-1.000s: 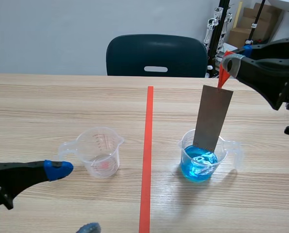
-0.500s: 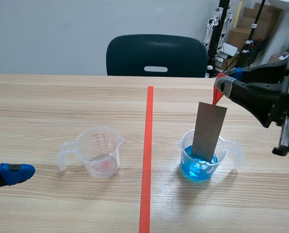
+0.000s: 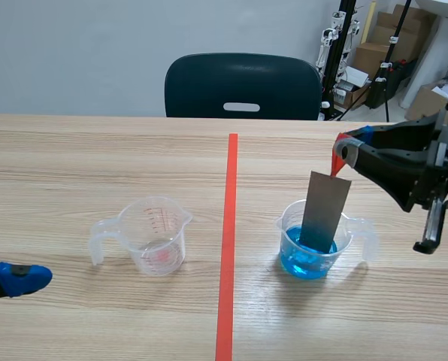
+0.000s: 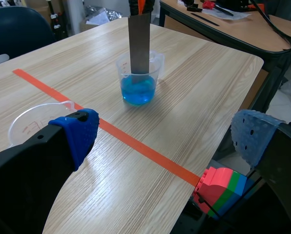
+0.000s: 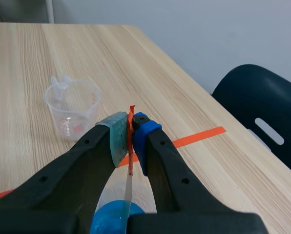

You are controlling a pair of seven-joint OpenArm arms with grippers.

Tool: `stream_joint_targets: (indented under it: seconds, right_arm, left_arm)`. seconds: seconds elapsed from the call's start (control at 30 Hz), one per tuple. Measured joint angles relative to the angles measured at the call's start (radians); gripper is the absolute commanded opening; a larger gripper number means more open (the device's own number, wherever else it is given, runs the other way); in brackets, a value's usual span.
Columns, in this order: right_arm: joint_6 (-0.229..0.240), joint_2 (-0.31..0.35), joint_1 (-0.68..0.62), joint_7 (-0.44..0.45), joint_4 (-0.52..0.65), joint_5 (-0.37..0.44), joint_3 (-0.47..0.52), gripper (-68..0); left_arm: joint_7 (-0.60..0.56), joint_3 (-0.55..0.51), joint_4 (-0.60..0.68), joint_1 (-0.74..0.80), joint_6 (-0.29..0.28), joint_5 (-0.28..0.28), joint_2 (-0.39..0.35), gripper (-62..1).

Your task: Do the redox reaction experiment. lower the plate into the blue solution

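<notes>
A grey metal plate [image 3: 323, 210] hangs upright by an orange-red tab [image 3: 337, 159] from my right gripper [image 3: 347, 147], which is shut on the tab. Its lower end dips into the blue solution [image 3: 308, 254] in a clear handled beaker [image 3: 345, 235] right of the tape line. The right wrist view shows the tab [image 5: 130, 122] pinched between the pads, the plate [image 5: 128, 191] edge-on, and the blue solution [image 5: 111, 218] below. My left gripper [image 4: 165, 136] stands open near the table's front left edge; one blue fingertip [image 3: 17, 279] shows there. In its view the plate [image 4: 139, 44] stands in the beaker [image 4: 137, 79].
An empty clear measuring cup [image 3: 152, 235] with red markings stands left of the orange-red tape line [image 3: 228, 248]. A dark chair [image 3: 241, 86] is behind the table. Coloured blocks [image 4: 221, 187] lie below the table edge in the left wrist view.
My right gripper has come down with the plate, whose lower end now sits deeper in the blue solution. My left arm has drawn back toward the front left edge.
</notes>
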Motion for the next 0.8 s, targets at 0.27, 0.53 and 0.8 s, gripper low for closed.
stream_joint_targets:
  seconds: [0.27, 0.53, 0.8]
  right_arm:
    - [0.000, -0.025, 0.014, 0.026, -0.040, -0.028, -0.012, -67.3]
    - [0.000, -0.028, 0.069, 0.044, -0.107, -0.036, -0.084, -67.3]
    - [0.000, -0.057, 0.080, 0.064, -0.124, -0.071, -0.085, -67.3]
  left_arm:
    - [0.000, 0.000, 0.000, 0.000, 0.000, 0.000, -0.001, -3.9]
    - [0.000, 0.000, 0.000, 0.000, 0.000, 0.000, -0.001, -3.9]
    - [0.000, 0.000, 0.000, 0.000, 0.000, 0.000, -0.001, -1.2]
